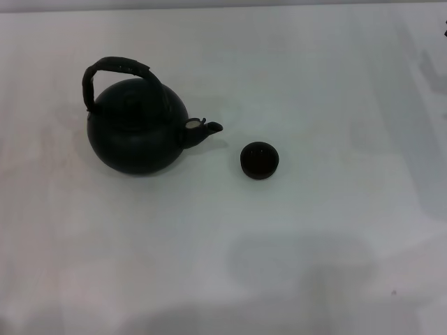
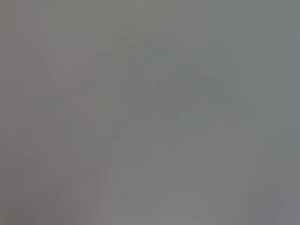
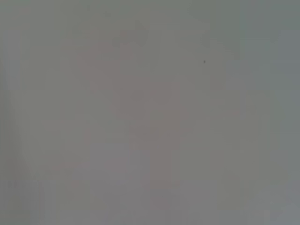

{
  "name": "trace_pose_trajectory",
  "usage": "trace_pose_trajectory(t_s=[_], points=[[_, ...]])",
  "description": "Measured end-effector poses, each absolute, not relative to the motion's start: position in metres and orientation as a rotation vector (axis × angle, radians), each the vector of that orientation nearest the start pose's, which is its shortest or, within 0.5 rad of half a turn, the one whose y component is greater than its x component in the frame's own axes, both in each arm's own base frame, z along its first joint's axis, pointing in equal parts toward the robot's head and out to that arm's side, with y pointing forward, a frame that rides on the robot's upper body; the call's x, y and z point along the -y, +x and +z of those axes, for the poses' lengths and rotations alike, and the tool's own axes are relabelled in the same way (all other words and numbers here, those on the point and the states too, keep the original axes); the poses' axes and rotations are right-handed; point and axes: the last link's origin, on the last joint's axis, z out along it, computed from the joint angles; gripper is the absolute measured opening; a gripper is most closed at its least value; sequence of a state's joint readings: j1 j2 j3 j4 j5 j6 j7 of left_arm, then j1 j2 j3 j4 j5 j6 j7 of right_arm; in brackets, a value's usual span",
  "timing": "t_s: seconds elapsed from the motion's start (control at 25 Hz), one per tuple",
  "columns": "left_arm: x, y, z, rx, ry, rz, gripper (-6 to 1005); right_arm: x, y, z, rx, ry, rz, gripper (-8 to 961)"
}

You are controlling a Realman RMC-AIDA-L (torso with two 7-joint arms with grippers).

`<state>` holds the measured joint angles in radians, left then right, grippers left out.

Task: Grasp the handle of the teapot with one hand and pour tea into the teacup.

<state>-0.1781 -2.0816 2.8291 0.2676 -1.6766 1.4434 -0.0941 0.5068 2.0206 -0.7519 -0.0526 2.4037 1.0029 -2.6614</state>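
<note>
teapot (image 1: 138, 134): sits toward the counter (image 1: 328, 265)'s far-left part, spout aimed at the cup
teacup (image 1: 260, 160): near the spout, not touching, about mid-counter
handle (image 1: 115, 72): tall hoop, nothing on it
tools: neither one's in view, so can't tell open or closed
risk: tiny cup, easy to overshoot and spill; an off-centre grab could let the pot swing

The large round matte black teapot (image 1: 137, 132) stands on the white surface (image 1: 314, 265); the tiny round black handleless teacup (image 1: 260, 160) sits to its right, just beyond its spout, apart from it.
</note>
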Motion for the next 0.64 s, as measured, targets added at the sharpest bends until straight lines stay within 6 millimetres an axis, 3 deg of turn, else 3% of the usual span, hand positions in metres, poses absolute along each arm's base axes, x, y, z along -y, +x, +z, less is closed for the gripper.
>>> trace_pose_trajectory(t_s=[0.64], points=[[-0.24, -0.379, 0.006, 0.675, -1.199, -0.686, 727, -0.349, 0.37, 0.02, -0.763, -1.596, 0.623, 834]])
